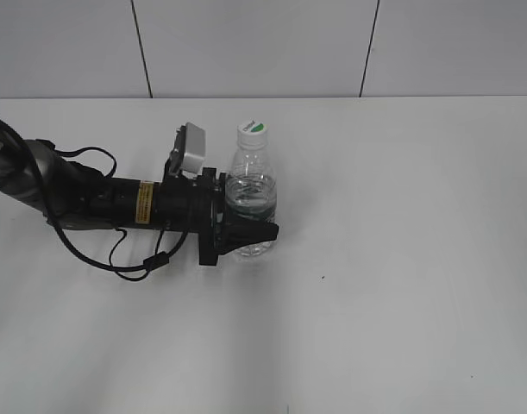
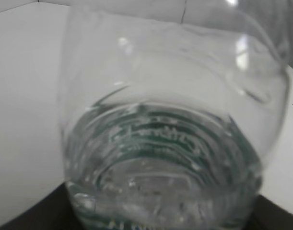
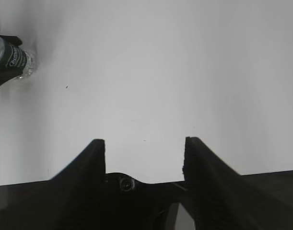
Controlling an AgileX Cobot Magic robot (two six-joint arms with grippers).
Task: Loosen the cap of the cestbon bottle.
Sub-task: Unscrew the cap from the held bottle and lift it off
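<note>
The cestbon bottle (image 1: 250,194) stands upright on the white table, clear plastic with a dark green label band. Its white cap (image 1: 253,130) with a green patch sits on top. My left gripper (image 1: 250,231) reaches in from the left and is shut on the bottle's lower body at the label. The left wrist view is filled by the bottle (image 2: 170,134) pressed between the jaws. My right gripper (image 3: 145,143) is open and empty over bare table, out of the exterior view. The bottle's base (image 3: 14,60) shows at the far upper left of the right wrist view.
The white table (image 1: 401,259) spreads around the bottle, with a tiled wall (image 1: 263,43) behind its far edge. The left arm's cables (image 1: 116,259) lie on the table at the left.
</note>
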